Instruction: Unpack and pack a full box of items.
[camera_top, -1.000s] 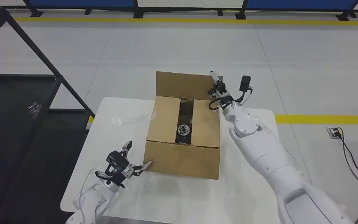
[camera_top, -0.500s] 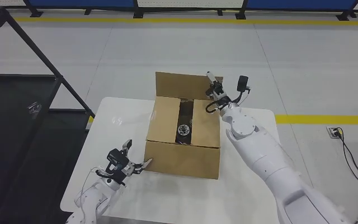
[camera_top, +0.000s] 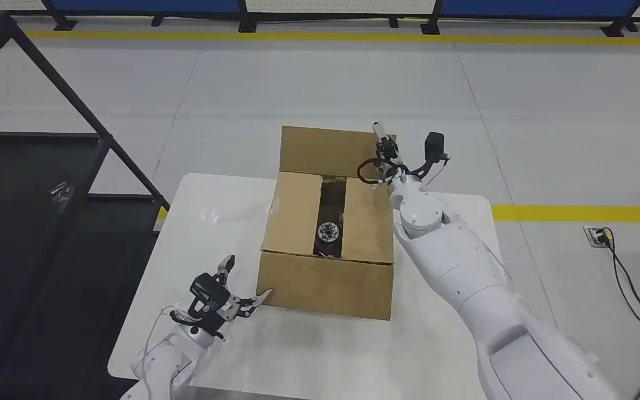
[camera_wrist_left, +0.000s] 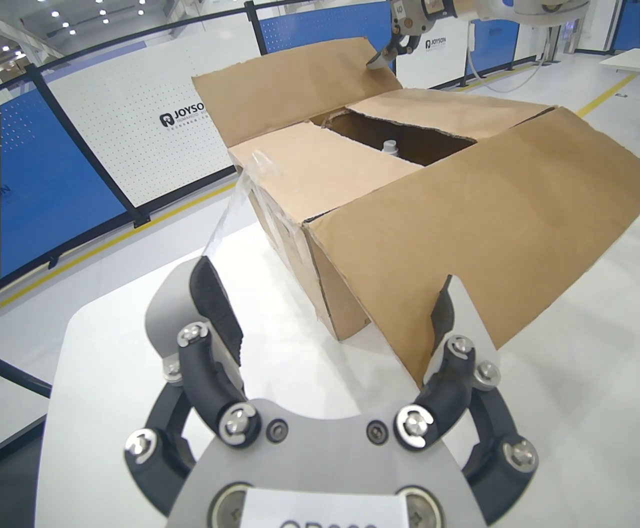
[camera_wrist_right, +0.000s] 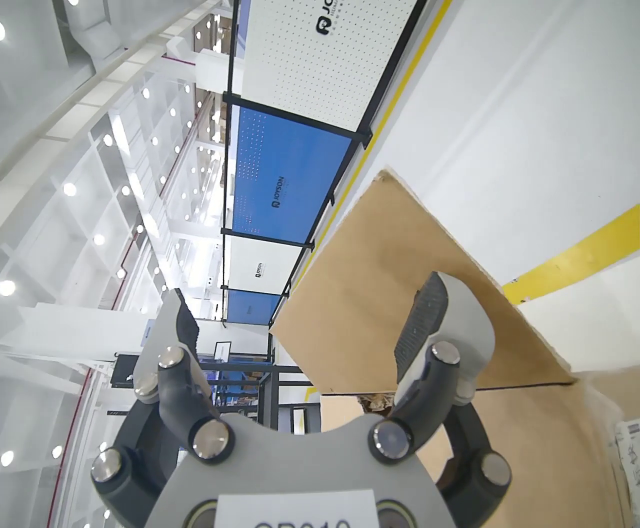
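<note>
White surface (camera_top: 190, 215) lay nearest, and over it hung the left gripper (camera_wrist_left: 325, 272), jaws spread wide, just off the near corner of the cardboard box (camera_top: 325, 280) and drawn back a touch from a moment earlier. It sat mid-surface, side flaps folded in, a bottle cap (camera_wrist_left: 389, 145) peeping through the gap. Beyond, the right gripper (camera_wrist_right: 306, 292), jaws spread too, had edged in toward the corner of the upright far flap (camera_top: 320, 150), so unpacking looked barely begun.

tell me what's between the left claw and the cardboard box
Nothing but bare white table: the top view shows the open left claw just off the cardboard box's near corner, with no item in the gap.
</note>
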